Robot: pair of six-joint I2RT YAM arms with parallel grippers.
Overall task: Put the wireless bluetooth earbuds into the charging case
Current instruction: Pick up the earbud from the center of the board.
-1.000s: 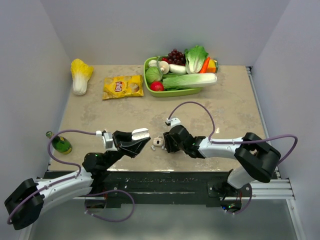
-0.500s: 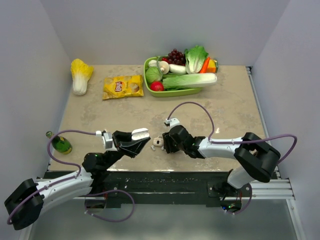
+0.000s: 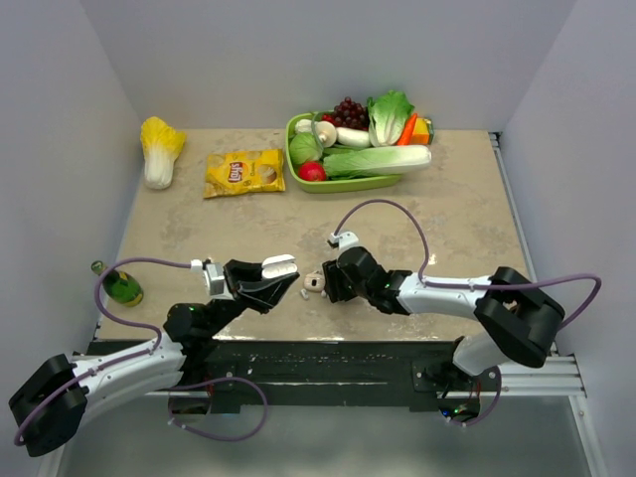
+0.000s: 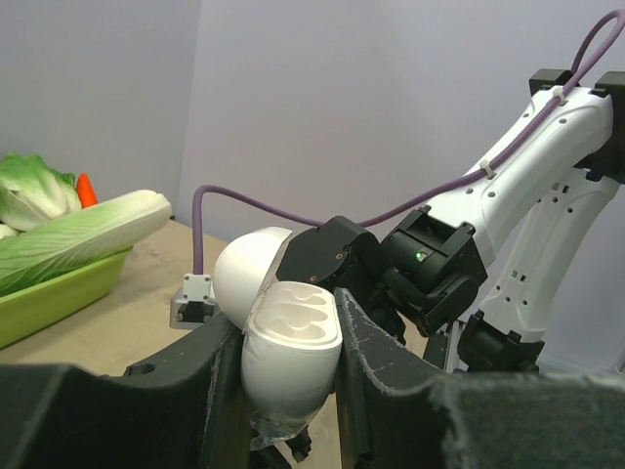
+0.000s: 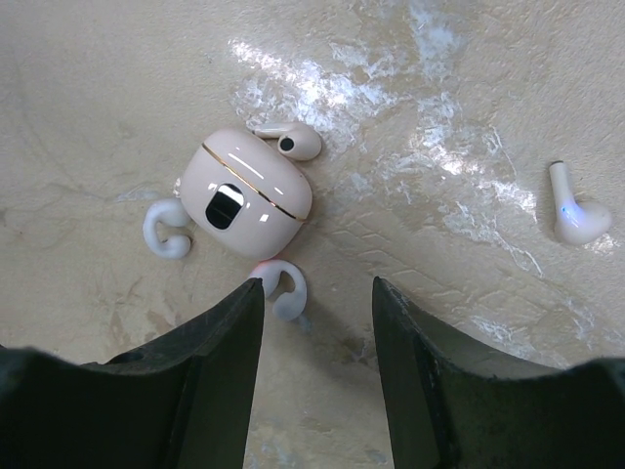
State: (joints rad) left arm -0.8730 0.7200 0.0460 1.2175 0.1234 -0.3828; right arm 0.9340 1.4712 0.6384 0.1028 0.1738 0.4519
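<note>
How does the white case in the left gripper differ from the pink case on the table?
The white case is open, lid tipped back; the pink case is shut. The white case is held in the left gripper; the pink case lies free on the table. The pink case has a gold line and dark window; the white one is plain. Both are smooth, rounded.

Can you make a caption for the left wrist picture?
The left gripper holds the open charging case, its slots empty.

Bright, even, diffuse overhead light with short soft shadows; specular glare streaks on the table in the right wrist view, near-lens foreground dark and soft in both wrist views, top view sharp.
</note>
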